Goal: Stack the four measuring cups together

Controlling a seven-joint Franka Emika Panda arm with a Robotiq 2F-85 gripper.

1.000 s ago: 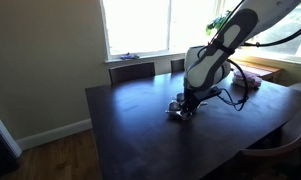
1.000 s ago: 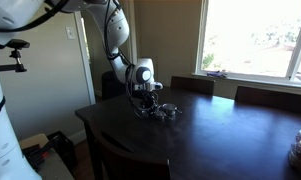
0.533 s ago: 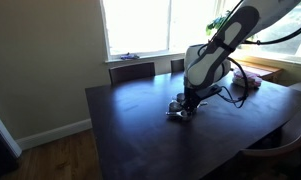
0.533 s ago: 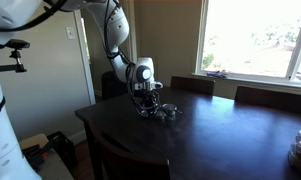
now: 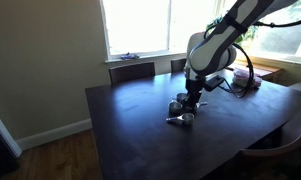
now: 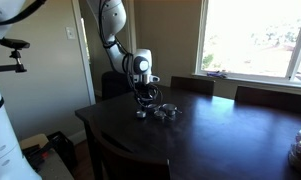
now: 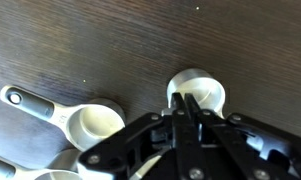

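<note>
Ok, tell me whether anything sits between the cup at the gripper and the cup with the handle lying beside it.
Nothing visible does. In the wrist view the gripper sits right at one cup, and only a strip of bare table separates that cup from the handled cup beside it.

The table [image 7: 90, 30] is showing a very dark brown, with fine wood grain running across it in the wrist view. The measuring cups [image 7: 95, 122] are shining pale silver, almost white inside. The handle [image 7: 30, 102] of the left one is looking dark grey with a light edge. The gripper [image 7: 187, 103] is appearing black. In an exterior view the arm [image 5: 212, 45] is showing white, the wall [image 5: 40, 60] beige and the floor [image 5: 60, 155] reddish brown.
</note>
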